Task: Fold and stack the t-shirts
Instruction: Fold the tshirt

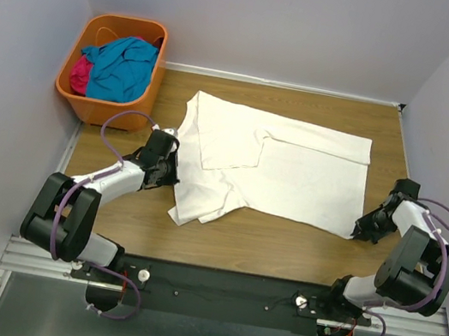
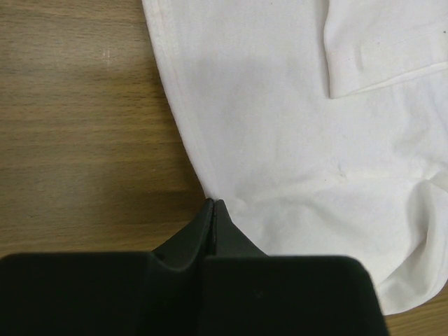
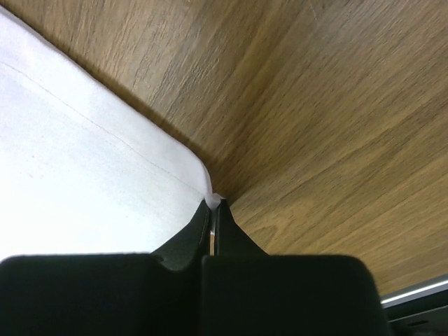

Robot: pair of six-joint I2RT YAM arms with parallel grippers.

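A white t-shirt (image 1: 281,165) lies spread on the wooden table, its left part folded over itself; no print shows. My left gripper (image 1: 170,171) sits at the shirt's left hem with its jaws shut, and the hem (image 2: 183,119) runs right into the fingertips. My right gripper (image 1: 359,231) is at the shirt's near right corner, shut on a small tab of white cloth (image 3: 213,198) pinched between its tips. A teal-blue t-shirt (image 1: 125,68) and a magenta t-shirt (image 1: 79,77) lie bunched in the orange basket.
The orange basket (image 1: 96,109) stands at the back left corner, against the left wall. Walls close in the table (image 1: 280,247) at the back and both sides. A black rail with the arm bases runs along the near edge.
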